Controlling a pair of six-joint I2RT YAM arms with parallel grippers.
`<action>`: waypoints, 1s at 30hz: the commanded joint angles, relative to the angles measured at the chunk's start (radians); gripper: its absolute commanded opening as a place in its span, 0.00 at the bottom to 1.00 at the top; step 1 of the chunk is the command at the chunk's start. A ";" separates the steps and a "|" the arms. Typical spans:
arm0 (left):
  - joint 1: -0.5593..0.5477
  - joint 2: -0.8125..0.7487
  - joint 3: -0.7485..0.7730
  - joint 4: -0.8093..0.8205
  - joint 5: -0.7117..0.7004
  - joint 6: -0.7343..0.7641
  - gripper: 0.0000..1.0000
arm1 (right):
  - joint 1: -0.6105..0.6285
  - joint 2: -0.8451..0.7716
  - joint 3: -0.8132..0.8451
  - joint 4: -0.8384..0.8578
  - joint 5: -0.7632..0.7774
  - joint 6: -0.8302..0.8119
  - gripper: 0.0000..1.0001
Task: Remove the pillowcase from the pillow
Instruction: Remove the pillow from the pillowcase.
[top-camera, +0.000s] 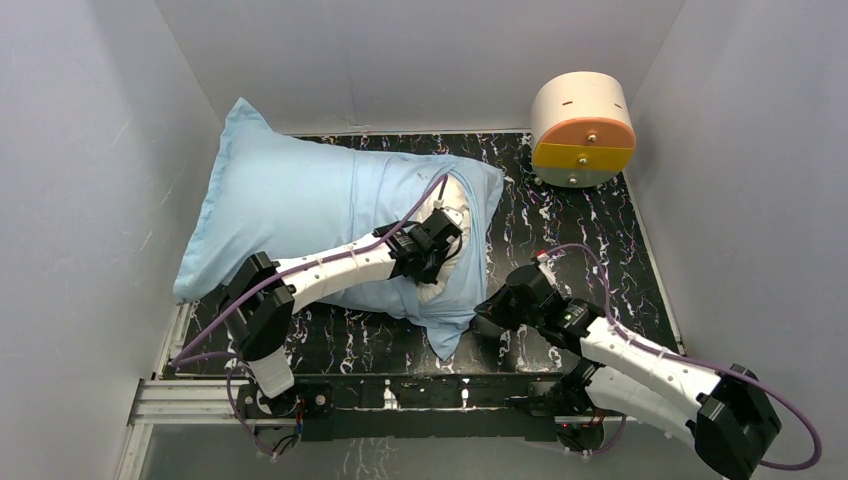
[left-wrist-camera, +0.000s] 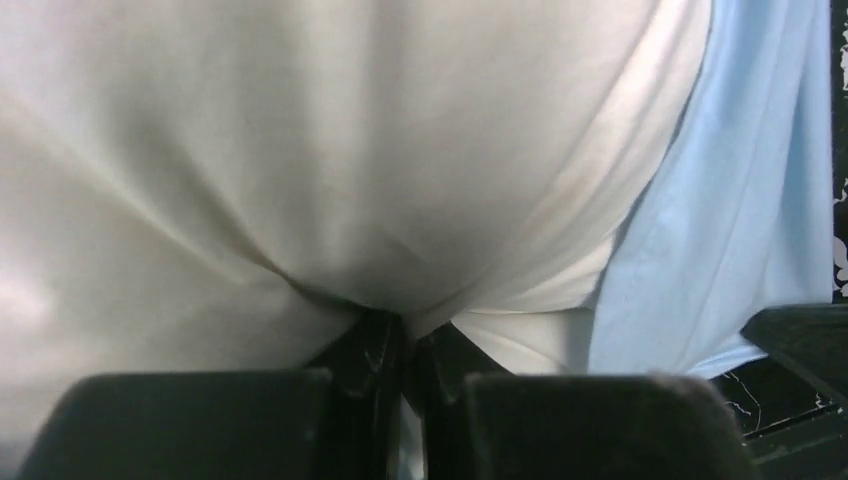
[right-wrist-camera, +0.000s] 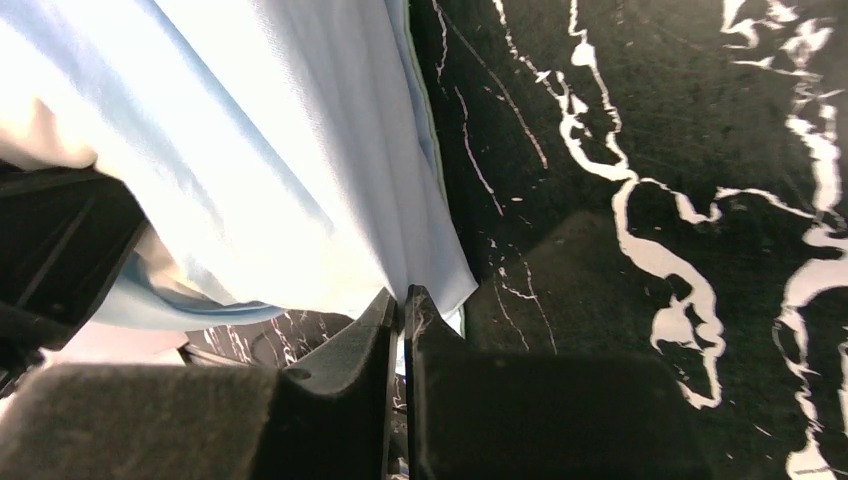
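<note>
The light blue pillowcase (top-camera: 290, 200) lies across the left of the black marbled table (top-camera: 590, 240), still around most of the white pillow (top-camera: 455, 198). The pillow shows only at the case's open right end. My left gripper (top-camera: 445, 240) is pushed into that opening. In the left wrist view the gripper (left-wrist-camera: 408, 325) is shut on a pinched fold of the white pillow (left-wrist-camera: 350, 150), with the blue pillowcase (left-wrist-camera: 740, 200) beside it on the right. My right gripper (top-camera: 482, 312) is shut on the case's lower right corner, and the right wrist view shows the gripper (right-wrist-camera: 402, 300) pinching the pillowcase (right-wrist-camera: 280, 150) edge.
A round cream-and-orange drum (top-camera: 583, 130) stands at the back right corner of the table. White walls close in on the left, back and right. The pillow's far left end leans against the left wall.
</note>
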 joint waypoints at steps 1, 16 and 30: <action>0.034 0.033 -0.087 0.053 0.109 0.004 0.00 | -0.014 -0.076 -0.013 -0.142 0.073 -0.001 0.15; 0.034 -0.095 -0.185 0.138 0.190 -0.023 0.00 | -0.016 0.101 0.394 -0.115 0.020 -0.202 0.48; 0.050 -0.165 -0.201 0.094 0.084 -0.022 0.00 | -0.026 0.358 0.328 -0.211 0.083 -0.169 0.01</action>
